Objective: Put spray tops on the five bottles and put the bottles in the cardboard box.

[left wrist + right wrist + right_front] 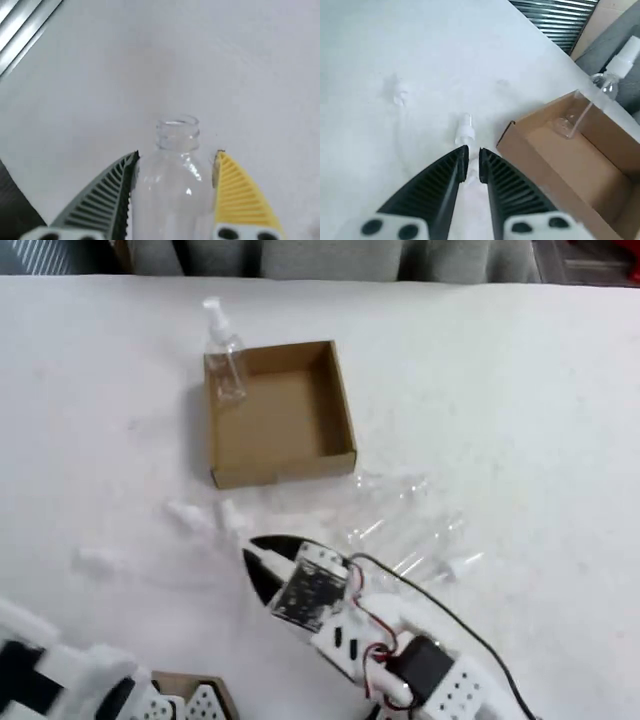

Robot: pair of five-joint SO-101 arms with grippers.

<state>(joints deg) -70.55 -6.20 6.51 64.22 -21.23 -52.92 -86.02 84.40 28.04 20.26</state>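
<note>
Left jaws clamp topless bottle (172, 172), right jaws near-shut — box (285, 468) holds one topped bottle (230, 370).

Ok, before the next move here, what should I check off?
1. Left gripper holds an uncapped bottle: ok.
2. That bottle's neck is free for a top: ok.
3. Right gripper is at a spray top; whether it has hold of it: cannot tell.
4. Cardboard box has room, with one capped bottle inside: ok.
5. All five bottles capped: not ok, loose bottles lie beside the box.
</note>
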